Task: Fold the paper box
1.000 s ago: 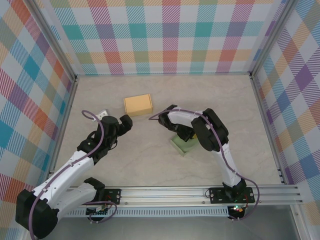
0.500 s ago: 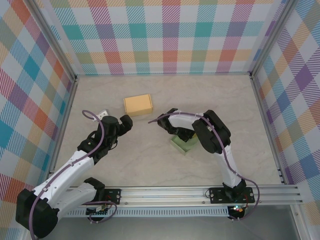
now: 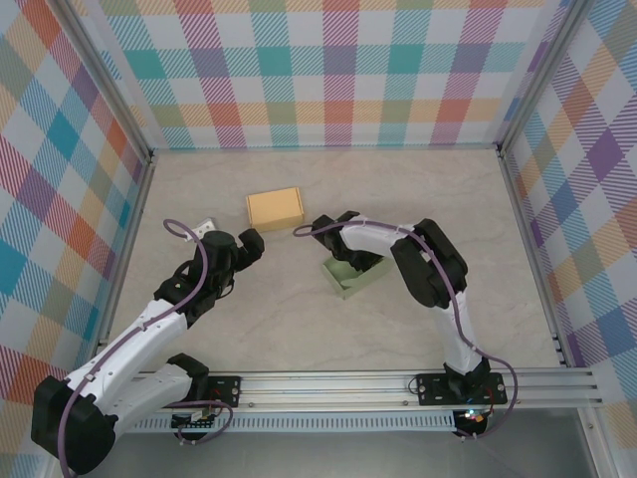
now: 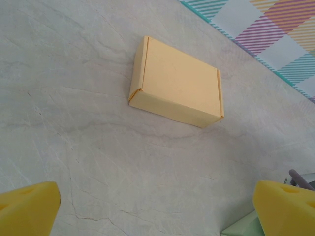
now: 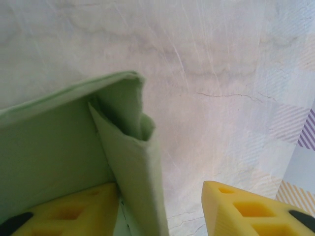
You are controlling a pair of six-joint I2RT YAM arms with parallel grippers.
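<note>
Rail [image 3: 328, 383] along the near edge carries both arm bases. Beyond it, over the marbled table [image 3: 299, 329], the left gripper [image 3: 237, 242] hovers with its yellow fingers [image 4: 29, 209] spread wide and nothing between them. To its right, mid-table, lies the green paper box [image 3: 348, 282], open-topped and skewed. The right gripper [image 3: 343, 257] reaches down at its far right side. From the right wrist, a folded side wall of the box stands between the pads [image 5: 246, 211]. The jaws are parted, the wall beside the left pad and well clear of the other, so nothing is pinched. Farther back a closed tan box [image 3: 275, 207] lies flat, apart from both grippers. Behind it rises the checked wall [image 3: 328, 70].
</note>
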